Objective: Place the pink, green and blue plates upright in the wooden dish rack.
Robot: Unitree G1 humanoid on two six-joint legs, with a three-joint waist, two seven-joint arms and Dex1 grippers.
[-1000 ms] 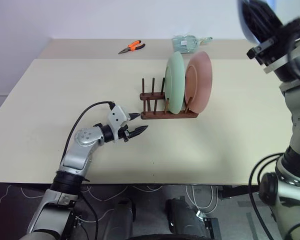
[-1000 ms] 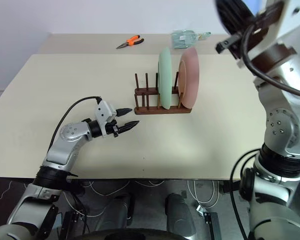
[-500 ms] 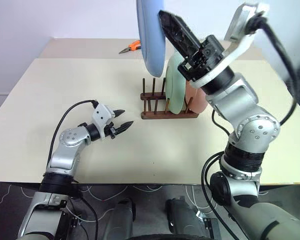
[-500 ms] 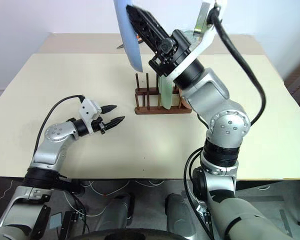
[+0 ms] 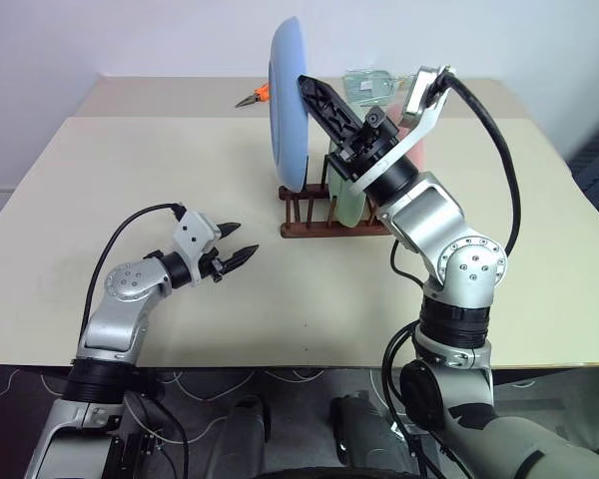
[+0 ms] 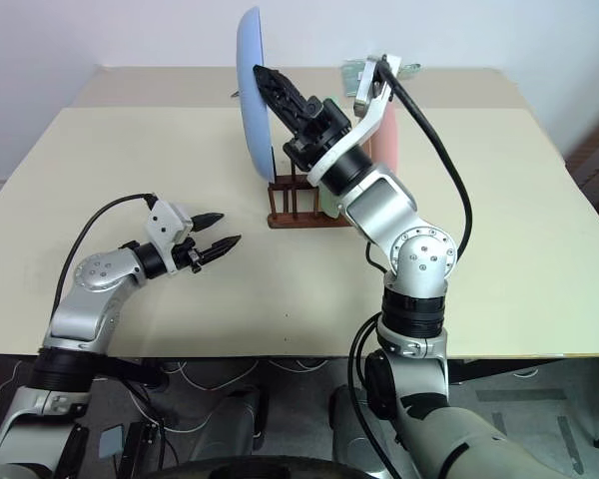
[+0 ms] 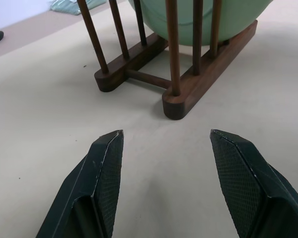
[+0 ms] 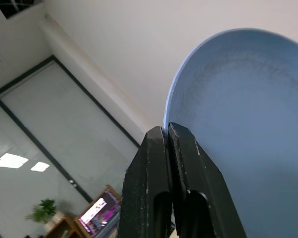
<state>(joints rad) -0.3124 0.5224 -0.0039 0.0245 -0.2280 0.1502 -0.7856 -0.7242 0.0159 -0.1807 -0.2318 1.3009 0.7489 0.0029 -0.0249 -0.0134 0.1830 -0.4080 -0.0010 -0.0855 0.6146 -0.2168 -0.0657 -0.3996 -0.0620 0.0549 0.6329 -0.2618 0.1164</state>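
Observation:
My right gripper [image 5: 305,84] is shut on the rim of the blue plate [image 5: 289,112], holding it upright on edge over the free left pegs of the wooden dish rack [image 5: 319,229]. In the right wrist view both fingers [image 8: 150,163] pinch the blue plate's [image 8: 248,124] rim. I cannot tell whether the plate touches the pegs. The green plate [image 5: 345,205] and the pink plate [image 5: 417,150] stand upright in the rack's right slots, partly hidden by my right arm. My left gripper [image 5: 236,242] hovers open and empty just above the table, left of the rack [image 7: 188,87].
Orange-handled pliers [image 5: 256,96] lie on the far table, partly hidden behind the blue plate. A clear plastic packet [image 5: 371,84] lies further right there. The beige table [image 5: 100,170] has open room on its left and along its front edge.
My right arm has swung in from the upper right and down, rolling the blue plate upright over the rack's left end. My left gripper has drawn back to the left, still open.

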